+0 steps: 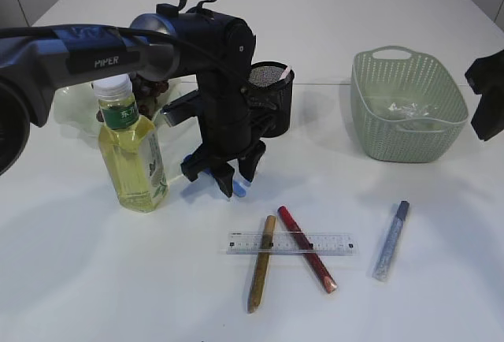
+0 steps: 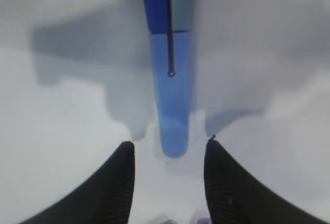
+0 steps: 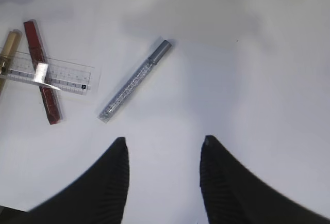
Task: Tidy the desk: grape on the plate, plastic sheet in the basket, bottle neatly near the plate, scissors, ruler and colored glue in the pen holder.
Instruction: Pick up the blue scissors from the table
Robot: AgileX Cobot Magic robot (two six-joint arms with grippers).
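Down at 6 o'clock of the pen holder, left gripper hangs open over the blue scissors; thin, slick blades, grab crosswise.

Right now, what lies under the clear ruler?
The ruler rests across the gold glue stick and red glue stick; both show through it. Nothing else is visible underneath.

bright even light, soft shadows; left wrist view blurred.
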